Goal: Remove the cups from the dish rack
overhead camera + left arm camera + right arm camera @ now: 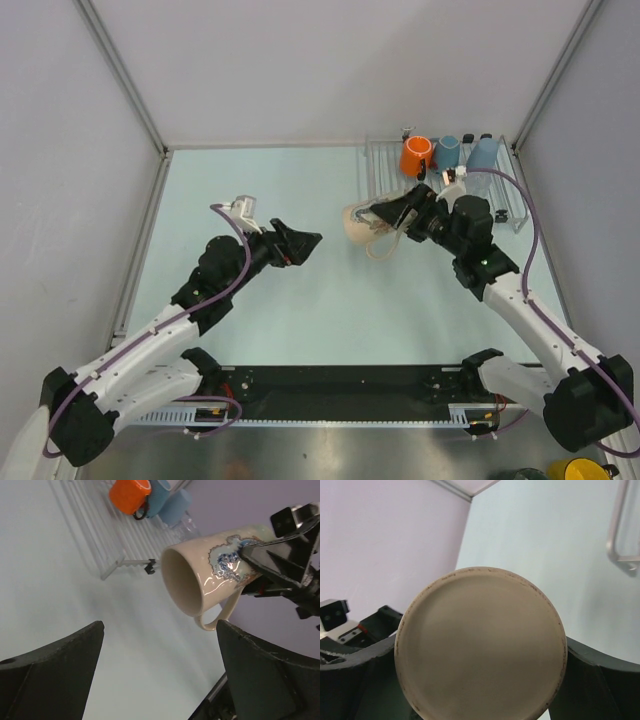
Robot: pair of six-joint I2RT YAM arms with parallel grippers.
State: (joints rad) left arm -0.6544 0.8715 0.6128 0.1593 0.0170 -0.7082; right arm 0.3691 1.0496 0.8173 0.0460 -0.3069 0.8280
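Evidently gripping the beige mug sideways in the right tool, off the dish rack, above the counter. Looks glazed, stiff, slick, light but chippable; best pinched across the wall, not the thin handle. Nearby, spread wide and empty: left tool.

five cups counted: one beige mug, one orange mug, one teal-blue mug, one light-blue cup, one clear cup. one dish rack. two claws: left claw, right claw. one yellow mug besides.
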